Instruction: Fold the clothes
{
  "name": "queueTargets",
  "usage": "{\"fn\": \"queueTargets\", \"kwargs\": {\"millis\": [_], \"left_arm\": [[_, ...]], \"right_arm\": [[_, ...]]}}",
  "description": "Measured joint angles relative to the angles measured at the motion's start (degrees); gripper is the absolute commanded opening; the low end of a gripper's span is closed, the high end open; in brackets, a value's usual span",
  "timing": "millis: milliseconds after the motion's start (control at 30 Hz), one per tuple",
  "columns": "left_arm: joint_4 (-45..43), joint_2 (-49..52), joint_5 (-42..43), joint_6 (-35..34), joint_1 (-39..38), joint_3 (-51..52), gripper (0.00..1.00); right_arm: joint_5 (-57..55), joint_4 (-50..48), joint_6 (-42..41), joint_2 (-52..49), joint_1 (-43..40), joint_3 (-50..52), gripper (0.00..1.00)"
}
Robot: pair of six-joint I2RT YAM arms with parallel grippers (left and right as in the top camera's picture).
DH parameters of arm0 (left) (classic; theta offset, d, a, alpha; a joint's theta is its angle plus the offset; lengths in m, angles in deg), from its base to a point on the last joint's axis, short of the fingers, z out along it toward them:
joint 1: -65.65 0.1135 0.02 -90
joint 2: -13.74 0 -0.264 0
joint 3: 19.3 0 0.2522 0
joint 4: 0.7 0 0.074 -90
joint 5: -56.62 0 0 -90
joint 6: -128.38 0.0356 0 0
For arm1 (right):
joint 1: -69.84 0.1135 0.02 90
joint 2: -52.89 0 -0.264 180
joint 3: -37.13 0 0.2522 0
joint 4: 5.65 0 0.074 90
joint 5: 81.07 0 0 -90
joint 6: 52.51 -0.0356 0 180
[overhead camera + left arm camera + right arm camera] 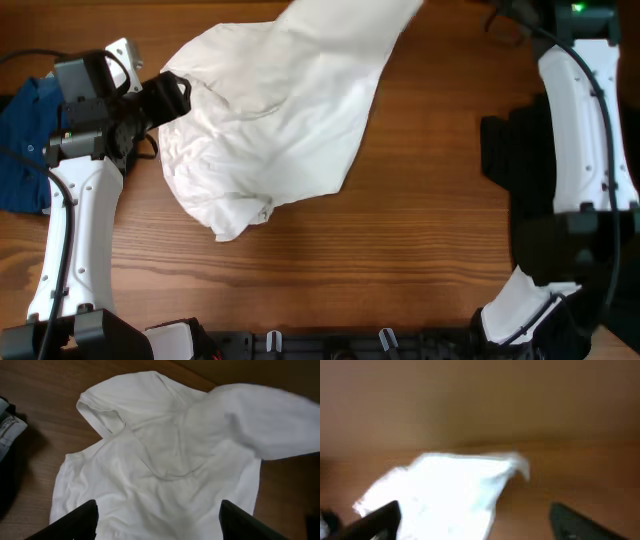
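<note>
The white T-shirt lies crumpled on the wooden table, running from the middle up past the far edge of the overhead view. Only plain white cloth shows, with no print or tag in sight. My left gripper is at the shirt's left edge. In the left wrist view its fingers are wide open over the shirt, with nothing between them. My right gripper is open in a blurred right wrist view, with the shirt below its left finger. It is out of the overhead view.
A blue cloth lies at the left edge behind the left arm. A dark garment lies at the right beside the right arm. Bare wood shows in front of the shirt.
</note>
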Motion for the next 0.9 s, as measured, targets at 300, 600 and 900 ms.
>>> {"fn": "queueTargets", "kwargs": {"millis": [300, 600, 900], "left_arm": [[9.9, 0.0, 0.0, 4.2, -1.4, 0.0, 0.82], [17.7, 0.0, 0.0, 8.7, -5.6, 0.2, 0.78], [13.1, 0.0, 0.2, 9.1, -9.5, 11.4, 0.73]], "right_arm": [[5.6, 7.0, -1.0, -4.9, 10.2, 24.7, 0.8], [7.5, -22.8, -31.3, -5.2, 20.2, 44.9, 0.25], [0.4, 2.2, -15.8, 5.5, 13.7, 33.0, 0.04]]}}
